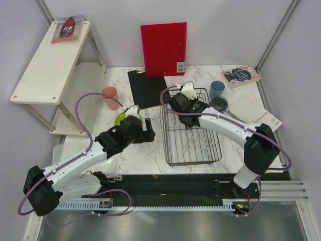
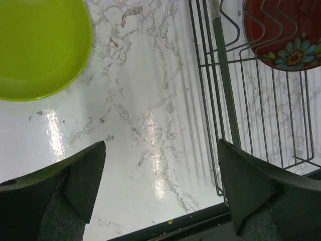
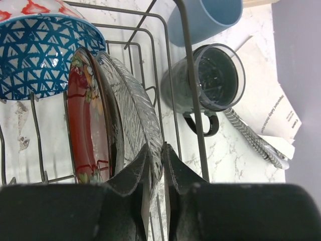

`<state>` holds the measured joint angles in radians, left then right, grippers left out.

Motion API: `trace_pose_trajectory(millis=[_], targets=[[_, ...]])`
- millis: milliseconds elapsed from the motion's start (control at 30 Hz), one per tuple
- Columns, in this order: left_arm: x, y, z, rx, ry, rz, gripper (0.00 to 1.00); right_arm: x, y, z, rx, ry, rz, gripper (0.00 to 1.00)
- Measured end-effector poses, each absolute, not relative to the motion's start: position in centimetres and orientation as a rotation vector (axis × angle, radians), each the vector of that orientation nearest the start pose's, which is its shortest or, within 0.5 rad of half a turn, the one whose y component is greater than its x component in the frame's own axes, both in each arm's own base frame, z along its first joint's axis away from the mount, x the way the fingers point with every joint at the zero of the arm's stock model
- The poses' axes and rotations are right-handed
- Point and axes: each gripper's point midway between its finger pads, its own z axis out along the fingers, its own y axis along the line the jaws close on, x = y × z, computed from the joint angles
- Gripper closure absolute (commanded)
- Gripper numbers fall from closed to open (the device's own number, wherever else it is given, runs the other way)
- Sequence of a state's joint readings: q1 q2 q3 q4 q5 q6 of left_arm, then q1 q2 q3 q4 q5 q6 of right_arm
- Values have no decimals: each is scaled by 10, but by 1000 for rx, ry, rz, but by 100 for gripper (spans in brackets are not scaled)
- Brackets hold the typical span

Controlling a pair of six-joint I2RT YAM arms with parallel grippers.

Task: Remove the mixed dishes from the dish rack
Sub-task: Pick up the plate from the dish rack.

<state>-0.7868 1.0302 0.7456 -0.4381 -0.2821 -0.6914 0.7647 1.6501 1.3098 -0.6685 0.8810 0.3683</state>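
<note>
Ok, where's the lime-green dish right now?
In the top view the lime-green dish sits on the marble table left of the dish rack, beside the open left gripper, with the pink cup just beyond it.

Cups numbered two: pink cup (image 1: 109, 95), blue cup (image 1: 217, 89). Plates numbered two: red plate (image 3: 85, 125), glass plate (image 3: 131, 108). There was one mug (image 3: 220, 75), two bowls (image 3: 40, 55), one green dish (image 2: 40, 45).
</note>
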Motion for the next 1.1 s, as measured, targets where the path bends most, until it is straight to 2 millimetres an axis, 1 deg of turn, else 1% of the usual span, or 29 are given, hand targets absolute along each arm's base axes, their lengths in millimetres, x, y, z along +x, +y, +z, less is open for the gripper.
trace_pose_trajectory(millis=[333, 500, 733, 933, 1033, 1100], targets=[[229, -201, 135, -26, 2319, -467, 3, 340, 164, 188, -162, 2070, -647, 100], [229, -202, 135, -25, 2320, -470, 3, 335, 163, 216, -143, 2021, -646, 100], [229, -202, 135, -27, 2320, -470, 3, 322, 157, 258, -85, 1985, -541, 100], [229, -202, 136, -27, 2319, -469, 3, 307, 146, 285, -26, 1970, -425, 100], [231, -202, 140, -33, 2307, -468, 2, 298, 143, 299, 11, 1965, -324, 100], [233, -201, 146, -41, 2289, -472, 1, 293, 146, 308, 35, 1961, -225, 100]])
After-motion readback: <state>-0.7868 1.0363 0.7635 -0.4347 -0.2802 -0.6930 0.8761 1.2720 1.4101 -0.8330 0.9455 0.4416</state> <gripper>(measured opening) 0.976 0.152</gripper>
